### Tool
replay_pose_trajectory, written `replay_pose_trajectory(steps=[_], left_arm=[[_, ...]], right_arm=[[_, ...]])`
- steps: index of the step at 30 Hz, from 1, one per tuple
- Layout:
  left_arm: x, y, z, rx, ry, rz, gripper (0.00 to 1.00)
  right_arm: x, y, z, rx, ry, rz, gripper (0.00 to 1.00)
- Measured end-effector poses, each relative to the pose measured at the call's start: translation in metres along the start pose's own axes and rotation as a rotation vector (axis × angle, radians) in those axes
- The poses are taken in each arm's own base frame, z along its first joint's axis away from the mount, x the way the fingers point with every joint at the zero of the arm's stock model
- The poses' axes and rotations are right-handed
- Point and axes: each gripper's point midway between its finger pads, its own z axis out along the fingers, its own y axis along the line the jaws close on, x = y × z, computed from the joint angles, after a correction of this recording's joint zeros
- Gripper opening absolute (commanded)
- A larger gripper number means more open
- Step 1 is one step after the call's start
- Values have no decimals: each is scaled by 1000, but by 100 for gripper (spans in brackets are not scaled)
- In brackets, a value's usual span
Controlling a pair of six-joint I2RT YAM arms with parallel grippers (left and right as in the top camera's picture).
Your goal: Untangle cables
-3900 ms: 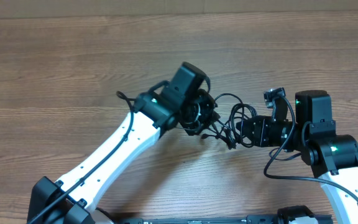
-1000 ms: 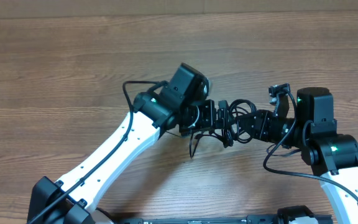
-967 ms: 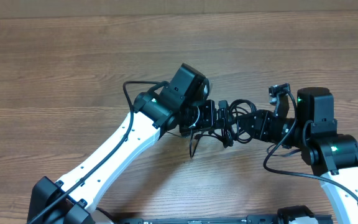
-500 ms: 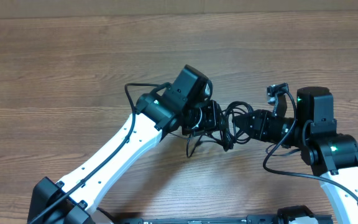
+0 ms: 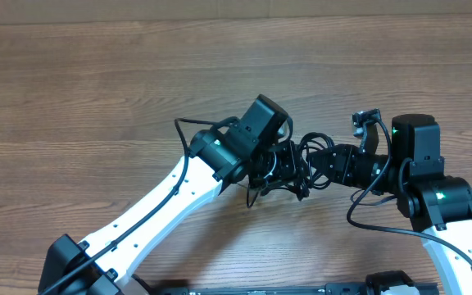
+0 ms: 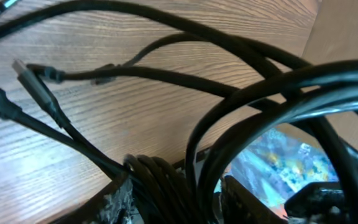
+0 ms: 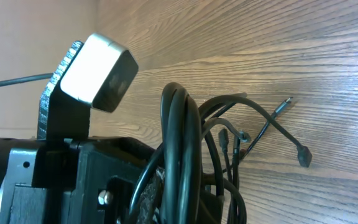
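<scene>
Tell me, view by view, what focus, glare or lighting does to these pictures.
Left wrist: the cables nearest the lens are soft, while the plug over the table is sharper. Right wrist: the pale block glares, yet the small connector beyond stays crisp. Overhead: evenly lit and sharp, with only soft shadows on the table.

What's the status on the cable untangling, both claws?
Left claw closing on tangled bundle of thin black cables. Right claw shut on same bundle, close opposite. Loose plug ends hang above brown wooden table.
</scene>
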Motion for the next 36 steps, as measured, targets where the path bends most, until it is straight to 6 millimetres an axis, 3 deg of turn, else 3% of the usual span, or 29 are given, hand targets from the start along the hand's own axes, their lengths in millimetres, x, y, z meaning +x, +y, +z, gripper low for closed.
replay_pose_trajectory(steps=[2, 4, 14, 18, 19, 24, 27, 31, 34, 36], left_arm=[[0, -3, 1, 10, -3, -14, 23], [-1, -5, 1, 17, -7, -19, 4], [-5, -6, 1, 14, -36, -115, 4], [-7, -1, 1, -4, -47, -123, 4], [-8, 0, 0, -8, -49, -127, 4], [-24, 18, -7, -60, -100, -158, 4], [-31, 21, -9, -69, -131, -150, 4], [-37, 24, -10, -82, -156, -137, 4], [-43, 28, -12, -104, -193, -118, 4], [-51, 34, -14, -135, -245, -111, 4]], right_arm=[[0, 0, 0, 0, 0, 0, 4], [0, 0, 0, 1, 0, 0, 4], [3, -3, 0, 15, 8, 10, 4], [6, -19, -1, 98, 7, 39, 5], [7, -25, -1, 132, 4, 48, 10], [4, -58, -9, 315, -40, 71, 62], [5, -66, -12, 365, -46, 72, 80], [10, -74, -15, 407, -35, 90, 84], [13, -74, -15, 410, -25, 96, 75], [14, -69, -13, 376, -13, 89, 75]])
